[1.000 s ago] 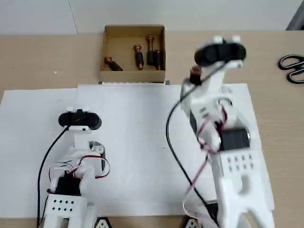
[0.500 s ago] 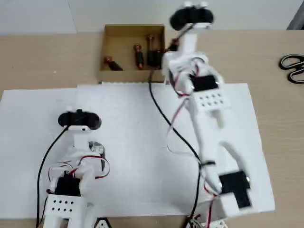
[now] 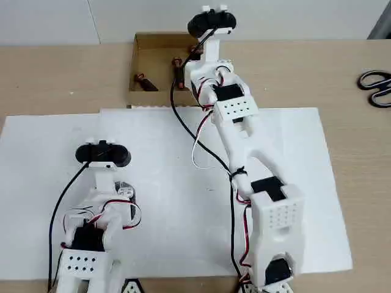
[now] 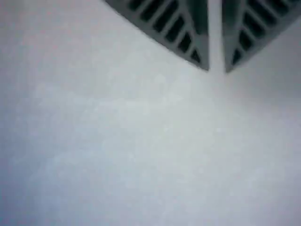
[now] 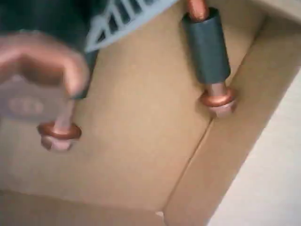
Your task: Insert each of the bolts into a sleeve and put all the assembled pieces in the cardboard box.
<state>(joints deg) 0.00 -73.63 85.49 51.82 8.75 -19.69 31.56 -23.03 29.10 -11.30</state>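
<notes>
The right wrist view catches right fingers (image 5: 117, 21) gripping a sleeved bolt (image 5: 37, 56) over the cardboard box (image 5: 235, 141), near its corner. The left fingers (image 4: 181, 33), nearly closed and empty, hang over open paper (image 4: 117, 141).

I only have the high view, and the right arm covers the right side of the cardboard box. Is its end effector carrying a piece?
Observer: In the right wrist view a blurred carried piece, copper bolt head showing, sits at the right end effector, well above the box floor, so it looks held.
Operator: What lies in the box near it?
Observer: An assembled piece, dark sleeve on a copper bolt, lies on the floor of the cardboard box along a wall, near a corner.
Operator: And the left arm?
Observer: Its wrist view shows the left end effector over bare white paper, fingertips close together with nothing between them.
</notes>
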